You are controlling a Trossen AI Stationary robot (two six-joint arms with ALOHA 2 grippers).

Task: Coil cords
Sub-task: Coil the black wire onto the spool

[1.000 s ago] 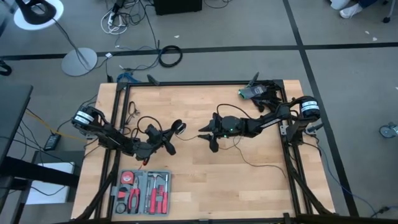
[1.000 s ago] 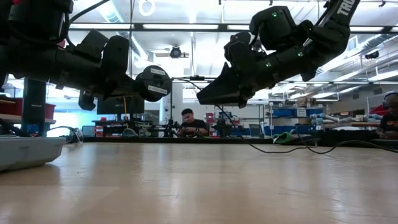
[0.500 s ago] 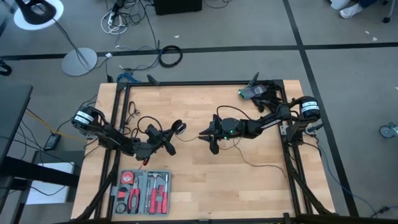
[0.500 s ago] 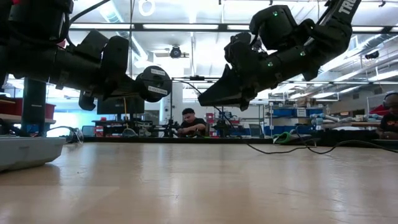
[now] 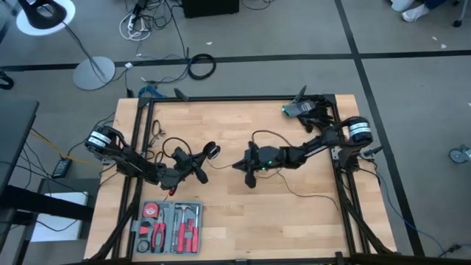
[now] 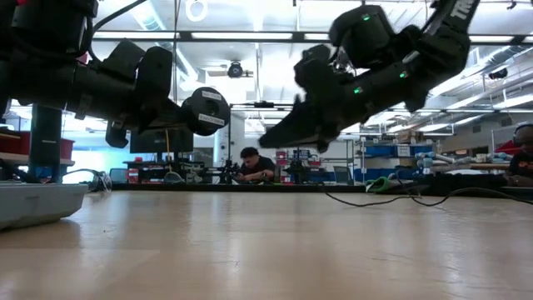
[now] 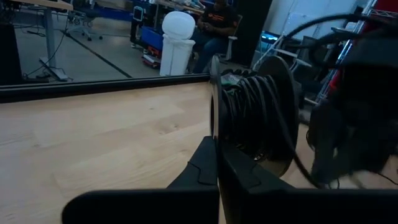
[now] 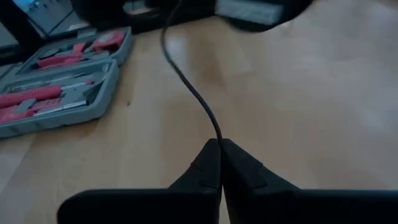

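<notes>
On the left side of the wooden table [image 5: 309,213], the left gripper [image 5: 193,168] has not moved. It hangs above the wood with its fingers squeezed tight on a round black spool [image 7: 252,118]. Some of the black cord [image 8: 189,87] is already wound around that spool.

In the middle of the table, the right gripper [image 5: 244,168] has just snapped its fingers together. A moment ago they were apart. Now they pinch the cord, which runs from the fingertips toward the spool. I think it is really pinched, but the fingertips hide the exact spot.

The rest of the cord trails loose over the wood toward the right. This grip probably means more cord can now be pulled tight and wound up.
</notes>
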